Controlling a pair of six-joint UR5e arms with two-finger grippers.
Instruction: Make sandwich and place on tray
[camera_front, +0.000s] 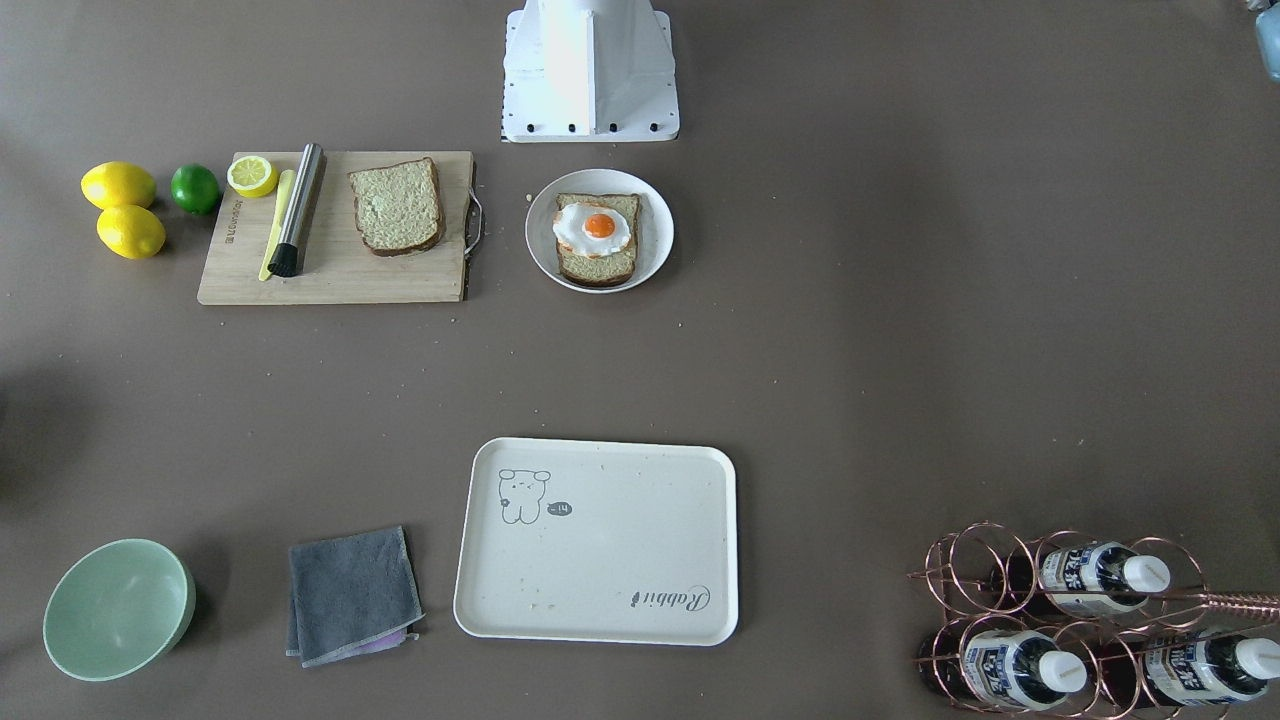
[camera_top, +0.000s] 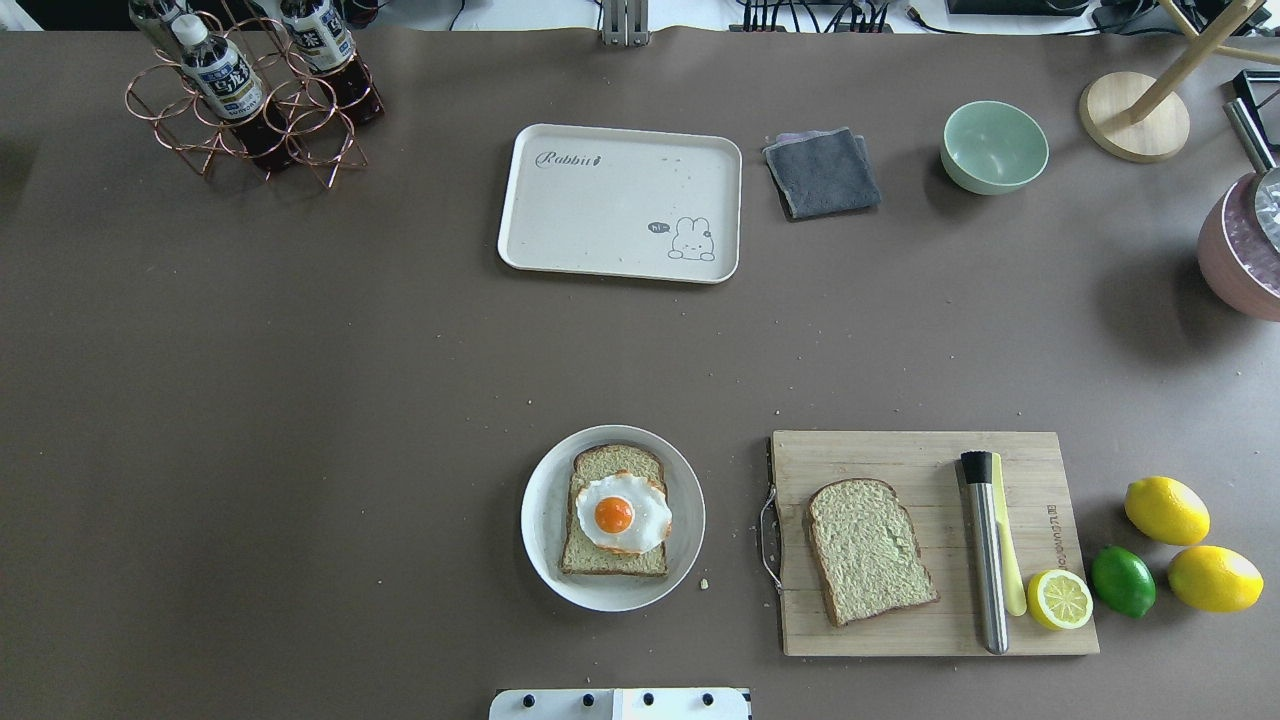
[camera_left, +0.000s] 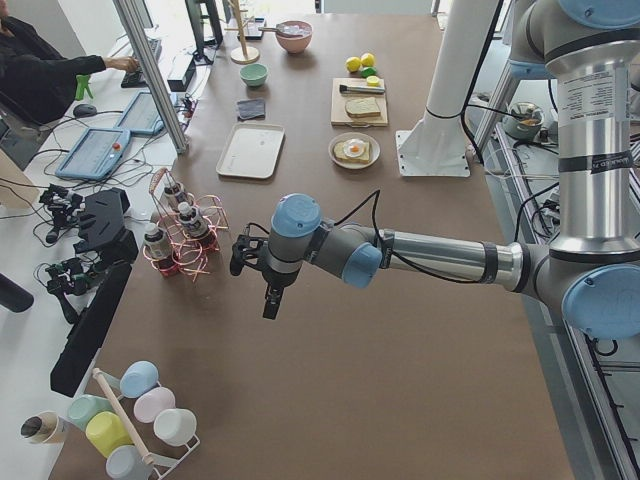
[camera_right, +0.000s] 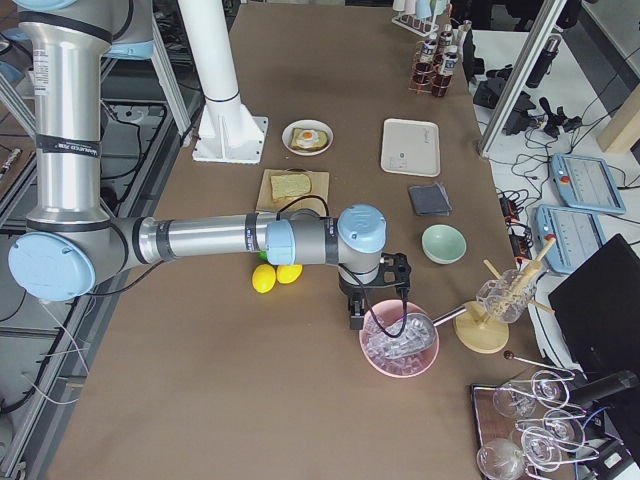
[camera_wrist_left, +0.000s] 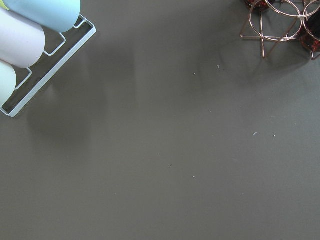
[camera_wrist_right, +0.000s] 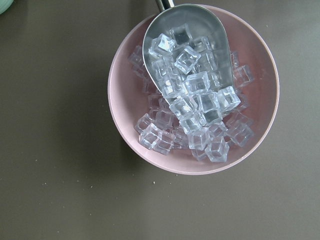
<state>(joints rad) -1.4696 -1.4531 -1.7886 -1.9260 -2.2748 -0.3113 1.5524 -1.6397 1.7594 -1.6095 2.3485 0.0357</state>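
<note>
One bread slice (camera_top: 615, 465) lies on a round white plate (camera_top: 540, 520) with a fried egg (camera_top: 620, 514) on top, near the robot base. The second slice (camera_top: 868, 562) lies bare on the wooden cutting board (camera_top: 900, 460). The cream tray (camera_top: 620, 200) is empty at the far side of the table. My left gripper (camera_left: 256, 285) hovers over bare table at the left end, beside the bottle rack. My right gripper (camera_right: 375, 300) hovers over a pink bowl of ice at the right end. Both grippers show only in the side views, and both are wide open.
A steel tool (camera_top: 985, 550), a yellow knife and a lemon half (camera_top: 1060, 598) lie on the board. Two lemons (camera_top: 1166, 510) and a lime (camera_top: 1122, 580) sit beside it. A grey cloth (camera_top: 822, 172), green bowl (camera_top: 995, 146), copper bottle rack (camera_top: 250, 100), pink ice bowl (camera_wrist_right: 192, 90) and cup rack (camera_wrist_left: 30, 40) ring the table.
</note>
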